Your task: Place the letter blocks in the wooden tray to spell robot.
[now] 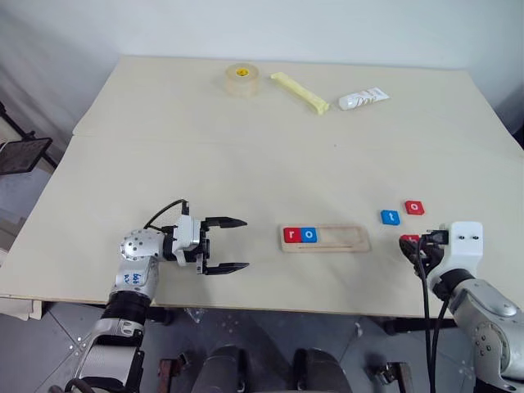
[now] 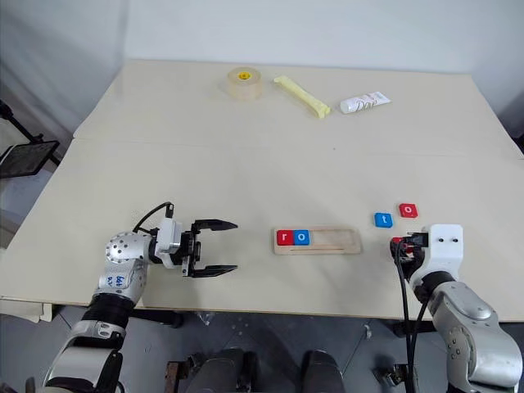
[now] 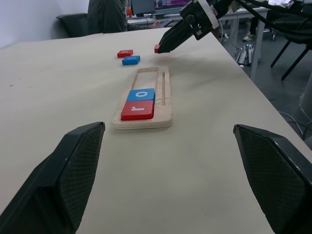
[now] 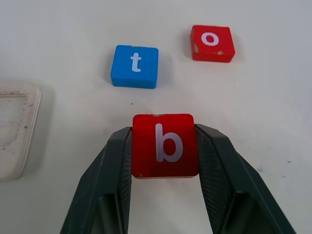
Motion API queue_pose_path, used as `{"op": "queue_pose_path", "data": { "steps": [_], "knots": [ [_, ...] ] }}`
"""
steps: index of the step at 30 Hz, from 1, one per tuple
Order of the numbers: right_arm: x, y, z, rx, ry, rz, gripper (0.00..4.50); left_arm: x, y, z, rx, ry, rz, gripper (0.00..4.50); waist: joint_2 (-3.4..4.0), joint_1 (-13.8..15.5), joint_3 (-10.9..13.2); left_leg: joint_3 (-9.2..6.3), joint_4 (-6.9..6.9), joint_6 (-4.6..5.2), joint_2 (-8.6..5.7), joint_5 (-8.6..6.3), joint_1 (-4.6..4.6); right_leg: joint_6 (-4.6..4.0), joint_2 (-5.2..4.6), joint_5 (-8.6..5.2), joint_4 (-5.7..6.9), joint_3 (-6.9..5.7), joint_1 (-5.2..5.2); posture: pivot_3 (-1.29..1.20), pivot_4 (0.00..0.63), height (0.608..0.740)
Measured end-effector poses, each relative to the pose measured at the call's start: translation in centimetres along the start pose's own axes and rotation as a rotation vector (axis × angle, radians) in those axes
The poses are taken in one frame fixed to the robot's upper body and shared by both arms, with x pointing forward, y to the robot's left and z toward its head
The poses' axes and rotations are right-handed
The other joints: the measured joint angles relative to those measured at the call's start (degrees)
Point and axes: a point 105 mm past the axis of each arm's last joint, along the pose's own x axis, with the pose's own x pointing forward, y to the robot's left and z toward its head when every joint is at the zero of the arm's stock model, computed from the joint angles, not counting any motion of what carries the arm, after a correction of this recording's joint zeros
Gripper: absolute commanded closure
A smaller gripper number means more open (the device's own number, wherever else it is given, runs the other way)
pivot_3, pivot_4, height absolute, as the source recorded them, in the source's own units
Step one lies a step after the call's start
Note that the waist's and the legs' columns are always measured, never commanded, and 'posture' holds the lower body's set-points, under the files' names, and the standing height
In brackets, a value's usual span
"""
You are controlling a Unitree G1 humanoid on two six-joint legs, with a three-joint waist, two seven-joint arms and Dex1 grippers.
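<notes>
R gripper (image 4: 163, 146) clamped on red "b" block (image 4: 165, 145), one finger each side, block face up w/ letter visible; held near table's front-right edge, just right of the wooden tray (image 1: 324, 238). L gripper (image 1: 226, 245) fingers wide apart, nothing between them, pointing sideways toward tray, well apart from it, near front edge of table (image 1: 246, 164).

Tray lies lengthwise near front-center. Red "r" block (image 1: 292, 235) + blue "o" block (image 1: 309, 235) sit in tray at its left end, touching each other; rest of tray bare. Blue "t" block (image 1: 390, 217) and red "o" block (image 1: 414, 207) loose on table right of tray, near each other, not touching, just beyond the held b.

Far side of table: tape roll (image 1: 242, 79), yellow stick (image 1: 300, 92) lying diagonal, white tube (image 1: 363, 99) just beside stick's right end.

L wrist view: bkgd has desks, monitors, a chair behind the table.
</notes>
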Motion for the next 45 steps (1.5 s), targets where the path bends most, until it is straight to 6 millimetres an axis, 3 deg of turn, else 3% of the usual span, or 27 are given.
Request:
{"op": "queue_pose_path", "data": {
  "steps": [9,16,22,25,34,45],
  "knots": [
    [-0.1,0.1,-0.3,0.006,0.004,-0.002,0.02,-0.4,0.5,1.2,0.009,-0.019,0.013,0.00,0.00,0.0,0.0,-0.01,0.00,0.00,0.00,0.00,0.00,0.00,0.00,0.00,0.01,0.02,0.00,0.00,0.150,0.740],
    [-0.6,0.0,0.4,-0.070,0.016,0.076,0.02,-0.3,0.8,1.9,0.006,-0.010,0.011,0.00,0.01,0.0,0.0,-0.01,0.00,0.00,-0.01,0.00,0.00,0.00,0.00,0.00,0.00,0.02,0.00,0.00,0.150,0.740],
    [-2.2,-0.9,2.7,-0.414,0.072,0.296,0.02,-0.3,0.8,2.5,0.021,-0.001,-0.004,0.00,-0.03,0.1,0.0,0.02,-0.01,0.03,0.00,0.01,0.03,0.00,0.02,0.00,-0.08,0.03,0.08,0.00,0.150,0.740],
    [-2.2,-0.8,2.3,-0.509,0.124,0.412,0.02,0.0,0.7,2.5,0.020,0.000,-0.015,0.00,-0.04,0.1,0.0,0.04,-0.01,0.03,0.00,0.01,0.06,0.00,0.00,0.00,-0.09,0.03,0.11,0.00,0.150,0.740],
    [0.4,-1.8,2.9,-0.847,0.226,0.696,0.02,0.1,0.2,2.7,0.034,-0.003,0.001,0.00,-0.05,-0.1,0.0,0.05,0.02,0.05,0.01,0.02,0.05,0.01,-0.01,0.00,-0.14,-0.02,0.12,0.00,0.150,0.740],
    [2.4,-2.8,2.4,-0.935,0.319,0.833,0.02,-0.2,-1.1,2.8,0.028,0.007,0.040,0.00,-0.04,0.1,0.0,-0.05,0.07,0.04,0.02,0.03,0.00,0.01,-0.03,0.00,-0.14,-0.08,0.14,0.00,0.150,0.740]
  ]
}}
